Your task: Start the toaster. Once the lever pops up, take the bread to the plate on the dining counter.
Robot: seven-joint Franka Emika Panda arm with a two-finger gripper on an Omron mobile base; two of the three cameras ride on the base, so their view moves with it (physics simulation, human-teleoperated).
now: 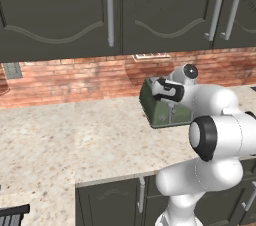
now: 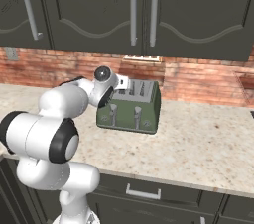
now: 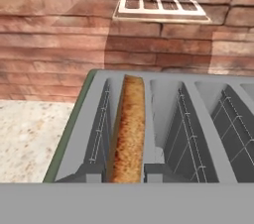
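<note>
The dark green toaster (image 2: pixel 130 111) stands on the speckled counter (image 2: pixel 208 143) against the brick wall (image 2: pixel 203 79), below dark cabinets (image 2: pixel 99 5). The hand (image 2: pixel 115 89) hangs over the toaster's slotted top at its 9 o'clock end; whether it is clenched or released cannot be told. The bread (image 3: pixel 130 129) stands upright in the leftmost slot in the hand view, with a wall outlet (image 3: pixel 161 9) at 12 o'clock above it.

I am working in a home kitchen: dark cabinets (image 1: pixel 60 10) with long metal handles hang above a red brick backsplash (image 1: pixel 75 77), a speckled beige stone counter (image 1: pixel 75 140) runs below, and a green toaster (image 2: pixel 130 110) stands at the far wall.
</note>
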